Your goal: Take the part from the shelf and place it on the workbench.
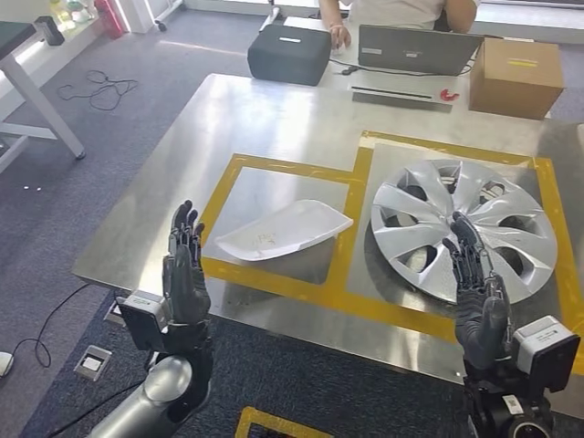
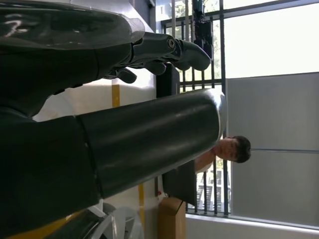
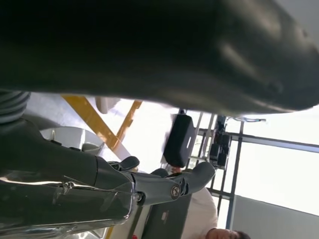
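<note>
Hubcap [image 1: 463, 229], silver and multi-spoked, lies flat on your steel workbench [image 1: 289, 128] inside a yellow-taped outline, directly under and beyond your right hand [image 1: 478, 287]. That hand is raised with fingers straight and apart, grasping nothing. Your left hand [image 1: 183, 274] is likewise released, fingers extended, at the bench's near edge. Between the hands, nearer the left one, a white curved panel [image 1: 284, 230] rests in the adjoining taped outline.
</note>
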Robot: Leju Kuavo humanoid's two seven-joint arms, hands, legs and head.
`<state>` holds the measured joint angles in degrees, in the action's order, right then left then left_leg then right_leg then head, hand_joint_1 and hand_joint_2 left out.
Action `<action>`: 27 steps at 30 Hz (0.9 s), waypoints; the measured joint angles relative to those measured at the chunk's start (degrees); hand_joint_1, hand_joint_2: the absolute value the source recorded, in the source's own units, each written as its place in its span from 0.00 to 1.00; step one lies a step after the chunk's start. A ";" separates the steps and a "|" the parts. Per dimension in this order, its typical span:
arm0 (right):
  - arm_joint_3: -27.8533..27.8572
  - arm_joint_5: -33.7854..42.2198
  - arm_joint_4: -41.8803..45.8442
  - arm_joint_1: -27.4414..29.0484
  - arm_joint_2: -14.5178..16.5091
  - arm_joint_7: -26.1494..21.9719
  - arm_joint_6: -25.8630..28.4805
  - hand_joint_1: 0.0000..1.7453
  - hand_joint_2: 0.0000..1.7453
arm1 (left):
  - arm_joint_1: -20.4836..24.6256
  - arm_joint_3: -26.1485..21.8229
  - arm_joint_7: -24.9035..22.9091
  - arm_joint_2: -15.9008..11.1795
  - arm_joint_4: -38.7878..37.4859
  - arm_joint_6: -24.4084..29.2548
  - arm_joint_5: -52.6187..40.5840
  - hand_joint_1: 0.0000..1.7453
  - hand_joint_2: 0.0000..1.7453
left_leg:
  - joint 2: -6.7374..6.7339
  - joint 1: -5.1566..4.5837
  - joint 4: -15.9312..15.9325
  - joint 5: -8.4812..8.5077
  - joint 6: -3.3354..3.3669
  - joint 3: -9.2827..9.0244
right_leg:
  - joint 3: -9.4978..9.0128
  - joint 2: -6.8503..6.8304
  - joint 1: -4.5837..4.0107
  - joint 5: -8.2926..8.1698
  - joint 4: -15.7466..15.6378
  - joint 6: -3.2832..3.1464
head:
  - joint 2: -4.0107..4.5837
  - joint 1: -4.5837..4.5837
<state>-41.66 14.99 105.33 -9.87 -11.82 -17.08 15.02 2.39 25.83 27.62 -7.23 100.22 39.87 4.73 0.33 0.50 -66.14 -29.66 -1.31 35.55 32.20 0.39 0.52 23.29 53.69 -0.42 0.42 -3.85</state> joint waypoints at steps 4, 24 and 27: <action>0.01 0.01 -0.20 -0.12 -0.01 -0.19 -0.10 0.00 0.00 | 0.54 0.00 0.20 0.00 -0.15 0.00 0.10 0.00 0.00 | -0.03 -0.57 12.76 2.37 1.22 -8.07 | 0.77 -0.04 -0.32 -1.13 0.12 0.87 | 0.00 -0.17; -0.13 0.20 -1.25 -0.30 0.01 -0.47 -0.11 0.00 0.00 | 0.56 0.02 0.74 -0.04 -1.11 0.00 0.30 0.00 0.00 | -0.40 -0.62 8.23 4.20 0.22 0.18 | -4.62 -0.28 0.27 2.81 -0.95 0.27 | 0.00 0.91; -0.17 0.20 -1.25 -0.28 0.02 -0.45 -0.16 0.00 0.00 | 0.51 0.02 0.73 -0.04 -1.15 0.00 0.30 0.00 0.00 | -0.39 -0.16 -3.57 -2.76 -0.54 4.43 | -2.63 -0.46 0.18 1.34 -0.79 -0.31 | 0.00 0.40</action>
<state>-41.83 15.19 104.08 -10.15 -11.80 -17.53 14.86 2.90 25.86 28.35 -7.28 99.07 39.87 5.03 -0.05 0.33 -69.70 -32.42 -1.85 39.98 29.57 -0.08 0.69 24.63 52.91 -0.73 0.42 -3.45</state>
